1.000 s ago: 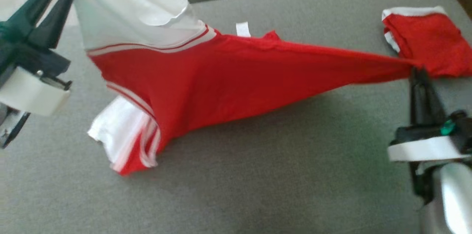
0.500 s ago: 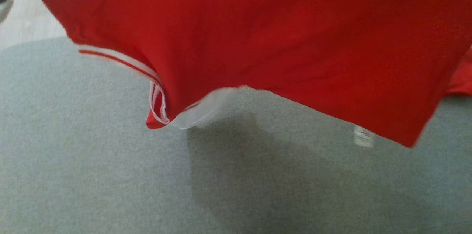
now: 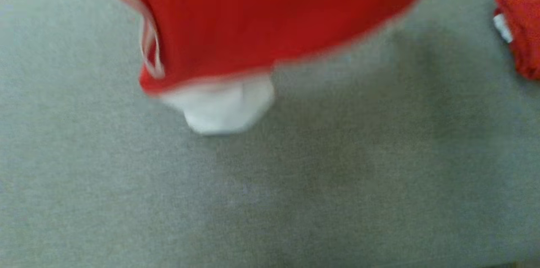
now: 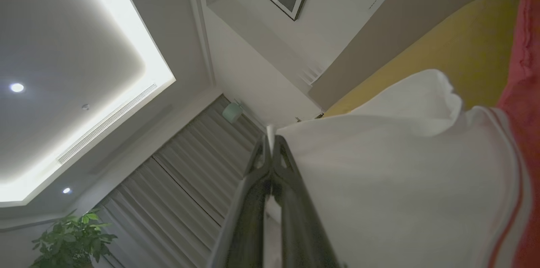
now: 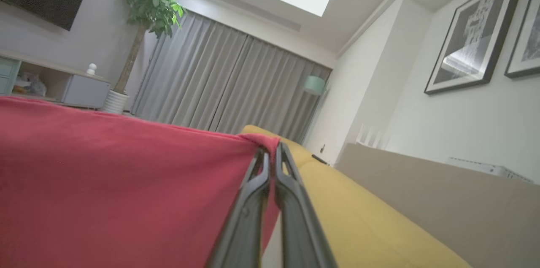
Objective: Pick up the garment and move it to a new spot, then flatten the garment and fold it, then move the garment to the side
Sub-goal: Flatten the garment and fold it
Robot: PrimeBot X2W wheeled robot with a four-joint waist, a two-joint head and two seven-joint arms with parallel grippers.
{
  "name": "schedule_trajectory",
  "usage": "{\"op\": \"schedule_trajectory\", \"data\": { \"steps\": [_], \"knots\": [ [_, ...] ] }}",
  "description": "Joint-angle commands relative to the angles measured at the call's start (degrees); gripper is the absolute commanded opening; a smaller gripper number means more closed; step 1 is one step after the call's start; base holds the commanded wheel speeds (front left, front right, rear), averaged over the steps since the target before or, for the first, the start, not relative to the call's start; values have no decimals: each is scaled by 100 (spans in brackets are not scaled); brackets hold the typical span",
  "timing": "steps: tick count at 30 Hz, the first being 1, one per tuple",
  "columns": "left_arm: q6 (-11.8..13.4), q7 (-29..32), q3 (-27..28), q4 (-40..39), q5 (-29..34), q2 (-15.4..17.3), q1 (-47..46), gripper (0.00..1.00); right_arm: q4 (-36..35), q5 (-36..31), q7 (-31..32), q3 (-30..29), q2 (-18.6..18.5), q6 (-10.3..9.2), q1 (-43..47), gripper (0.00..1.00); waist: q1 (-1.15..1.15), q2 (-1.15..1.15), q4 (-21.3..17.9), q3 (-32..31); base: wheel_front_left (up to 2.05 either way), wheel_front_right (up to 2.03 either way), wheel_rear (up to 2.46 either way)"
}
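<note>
Left wrist view first: the left pincer (image 4: 271, 143) is clenched, fingertips pressed tight on a white corner of the garment (image 4: 400, 183). The cloth fans away from those tips to that view's right, white, then a striped band, then red. On the right wrist view, the right pincer (image 5: 271, 150) is clamped on a red corner, with fabric running taut from its tips off to that view's left. So the garment hangs in the air between the two pincers, spread like a banner. In the blurred head view its lowest part, a white sleeve (image 3: 223, 109), dangles below them and looks apart from the grey cushion (image 3: 295, 200).

Now the risks. Both holds are thin pinches at the very corners, so a hard stretch or a quick swing could tear a corner free and drop the lot in a heap. That hanging sleeve could also get trapped underneath as the cloth comes down, leaving a lump to flatten.

Out beyond the right pincer's side lies a second red-and-white piece (image 3: 519, 27), and laying down too far that way would overlap it. Below and between the pincers there is wide bare grey. Past the right pincer's tips a yellow sofa (image 5: 358, 209) rises.
</note>
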Motion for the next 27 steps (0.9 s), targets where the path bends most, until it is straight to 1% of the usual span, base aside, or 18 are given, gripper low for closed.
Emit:
{"op": "schedule_trajectory", "data": {
  "steps": [1,2,5,7,9,11,15,18,21,27],
  "knots": [
    [14,-50,335,79,86,83,-498,0,-86,-32,-114,10,25,-4,-360,0,-2,0,-42,599,0,0,0],
    [41,-126,359,246,200,-26,-706,0,45,-106,-252,-6,30,-4,-602,0,-2,0,-27,731,0,0,0],
    [309,-365,527,614,486,-340,-1239,0,359,-399,-594,-103,79,-4,-1188,0,-2,0,11,988,0,0,0],
    [441,-450,657,728,592,-503,-1475,0,447,-608,-718,-214,85,-4,-1442,0,-2,0,65,1111,0,0,0],
    [495,-482,735,706,617,-617,-1450,0,500,-800,-780,-294,80,-4,-1510,0,-2,0,141,1152,0,0,0],
    [467,-488,782,489,650,-624,-1261,0,564,-895,-803,-317,96,-4,-1416,0,-2,0,209,1165,0,0,0],
    [292,-491,848,25,641,-424,-544,0,634,-990,-815,-253,75,-4,-919,0,-2,0,348,1144,0,0,0],
    [313,-491,840,-367,648,-237,255,0,660,-965,-816,-261,50,-4,-316,0,-2,0,438,1044,0,0,0],
    [471,-492,837,-840,612,25,1253,0,688,-879,-817,-283,-16,-4,376,0,-2,0,490,887,0,0,0],
    [1072,-492,807,-1886,421,586,3507,0,537,-511,-817,-446,-10,-4,2079,0,-2,0,409,378,0,0,0]
  ]
}}
